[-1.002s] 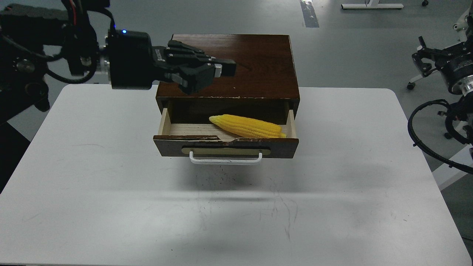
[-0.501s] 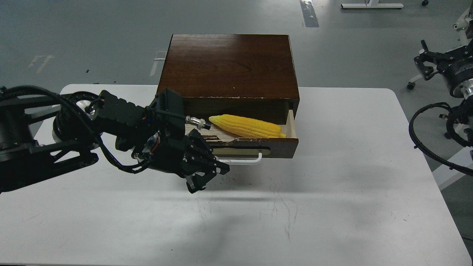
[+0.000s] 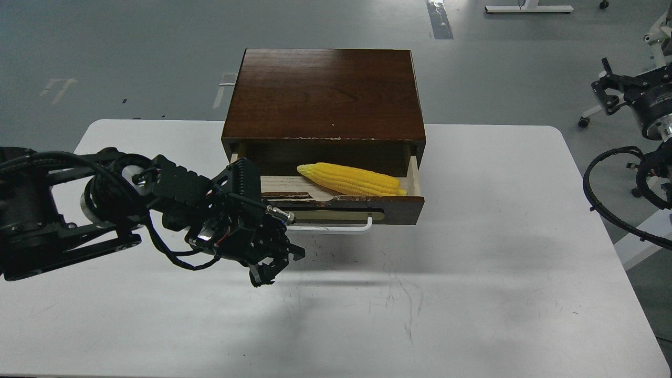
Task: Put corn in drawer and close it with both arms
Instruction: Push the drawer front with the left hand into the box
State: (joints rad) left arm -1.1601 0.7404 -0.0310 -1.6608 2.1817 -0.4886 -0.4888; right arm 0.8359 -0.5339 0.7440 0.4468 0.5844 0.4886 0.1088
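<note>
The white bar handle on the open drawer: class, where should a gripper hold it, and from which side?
Grip the white bar handle at its exposed middle-to-right span, approaching from the front. It runs horizontally and stands proud of the dark brown drawer front; the left gripper covers its left end.

- My left arm [image 3: 63, 210] is black throughout, built of thick blocky links with a flat strut along its lower edge.
- A silver metal ring [image 3: 86, 202] shows at one joint, half hidden by looping black cables [image 3: 157, 247].
- Thin red wires [image 3: 223, 239] peek out near the wrist, beside a ribbed black housing [image 3: 244, 176].
- A small silver plug [image 3: 278, 215] sticks out from that housing.
- My left claw [image 3: 270, 265] is black and angular, with jagged edges.
- My right arm [image 3: 648, 105] is black too, with a silver ring [image 3: 662, 125] and a thick ribbed black cable [image 3: 604, 202] curling below it.
</note>
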